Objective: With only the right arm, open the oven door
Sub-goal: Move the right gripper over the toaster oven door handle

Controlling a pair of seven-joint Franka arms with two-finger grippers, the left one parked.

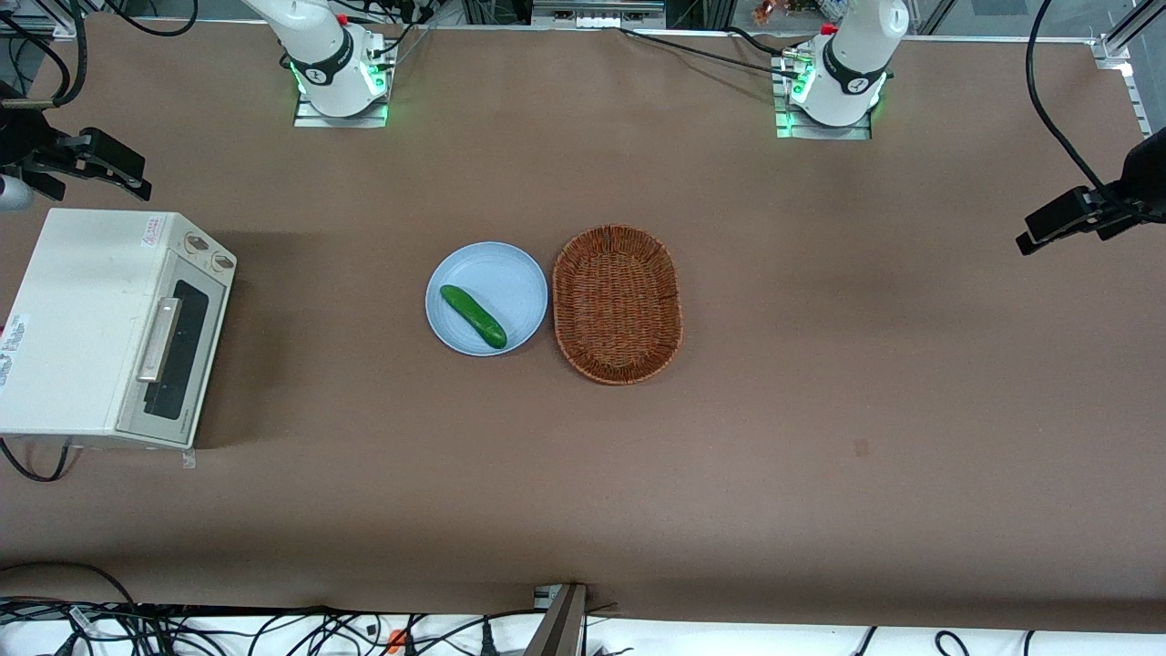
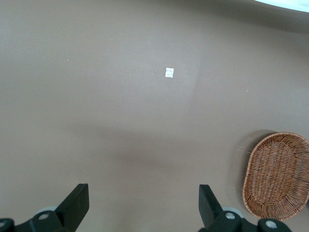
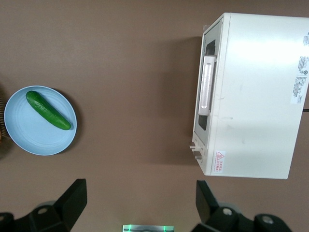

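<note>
The brown desk (image 1: 820,437) lay under me, carrying everything. Largest on it was the cream oven (image 1: 91,328), sitting at my end of the desk with its door (image 1: 178,351) shut flat against the body, the silver bar handle (image 1: 159,339) running along the dark glass and two knobs (image 1: 209,252) beside the door, farther from the front camera. From my wrist camera I looked straight down on the oven (image 3: 256,96), its door (image 3: 205,92) closed, and a red-and-white sticker (image 3: 219,162) on its top. My arm (image 1: 314,41) showed only at its base and pincer end. Near the middle of the desk sat a wicker basket (image 1: 618,303), and just beside it, toward my end, a pale blue plate (image 1: 496,273) holding a cucumber (image 1: 473,316). My pincer (image 3: 140,200) hung high above the bare desk between plate and oven, touching nothing, its fingers (image 3: 75,198) spread wide and released.
</note>
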